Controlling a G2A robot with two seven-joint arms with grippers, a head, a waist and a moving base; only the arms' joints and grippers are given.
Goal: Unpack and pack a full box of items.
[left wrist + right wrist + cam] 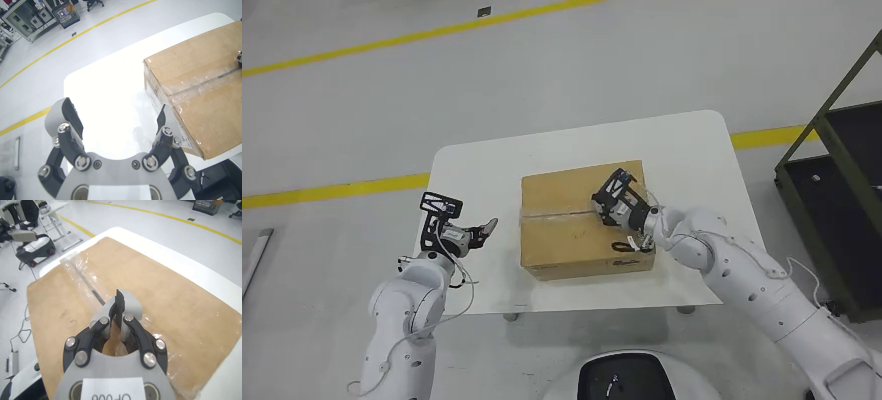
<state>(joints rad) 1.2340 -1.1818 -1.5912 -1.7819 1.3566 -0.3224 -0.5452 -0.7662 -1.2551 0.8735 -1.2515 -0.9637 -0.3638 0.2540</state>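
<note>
Cardboard box [567, 228] sits closed near the middle of the white table [482, 170]. We see the right end effector [119, 298] above its lid, fingers pressed together at the taped seam [83, 275]. The left end effector [115, 103] is spread wide beside the box, over bare table. Yellow lines [332, 190] cross the grey floor.

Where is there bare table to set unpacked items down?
Widest bare patch: the table between its left edge and the box, partly under the open left gripper. A strip runs behind the box, along the far edge. Tight: the near edge, and the box top under the shut right gripper.
</note>
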